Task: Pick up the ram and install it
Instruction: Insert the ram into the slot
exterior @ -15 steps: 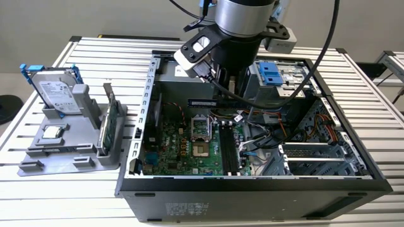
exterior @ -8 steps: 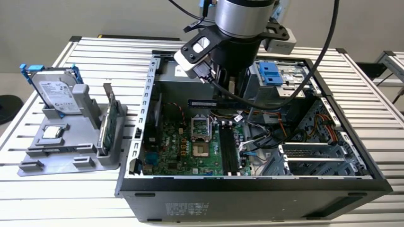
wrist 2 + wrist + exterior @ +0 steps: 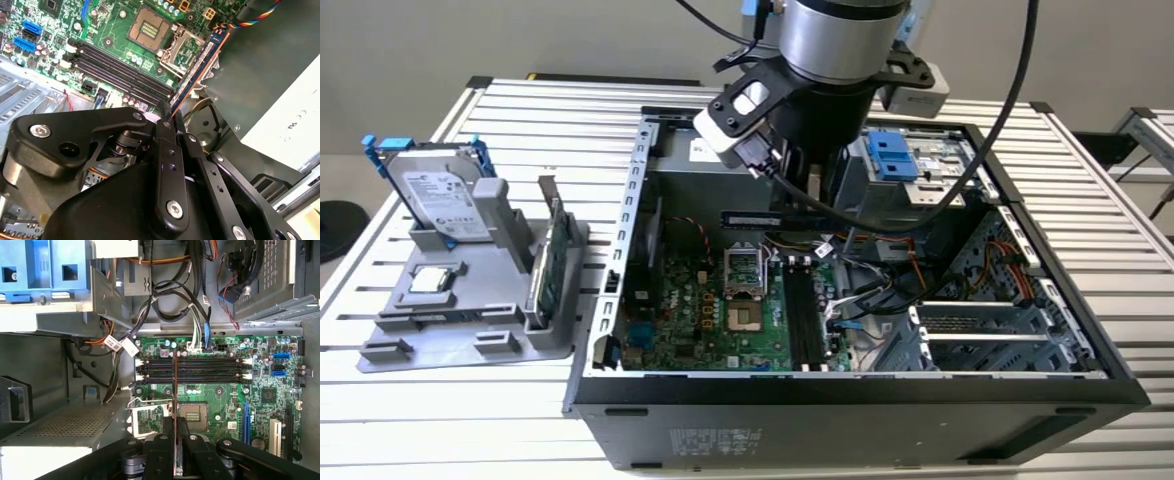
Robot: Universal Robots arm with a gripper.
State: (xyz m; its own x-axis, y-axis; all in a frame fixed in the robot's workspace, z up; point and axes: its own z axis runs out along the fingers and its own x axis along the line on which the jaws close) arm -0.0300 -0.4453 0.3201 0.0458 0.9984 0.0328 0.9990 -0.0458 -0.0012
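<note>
Ram [image 3: 200, 67] clamped edge-on in closed pincer [image 3: 172, 117] above mobo slots [image 3: 192, 370], its lower end hidden btwn fingers.

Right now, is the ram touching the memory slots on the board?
Apart. In the exterior view the ram hangs in the fingers well above the motherboard, with the slots lower and open. The second wrist view shows the stick clamped and off the board.

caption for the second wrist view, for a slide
Gripper shut on the ram, holding it above the motherboard near the empty memory slots.
</note>
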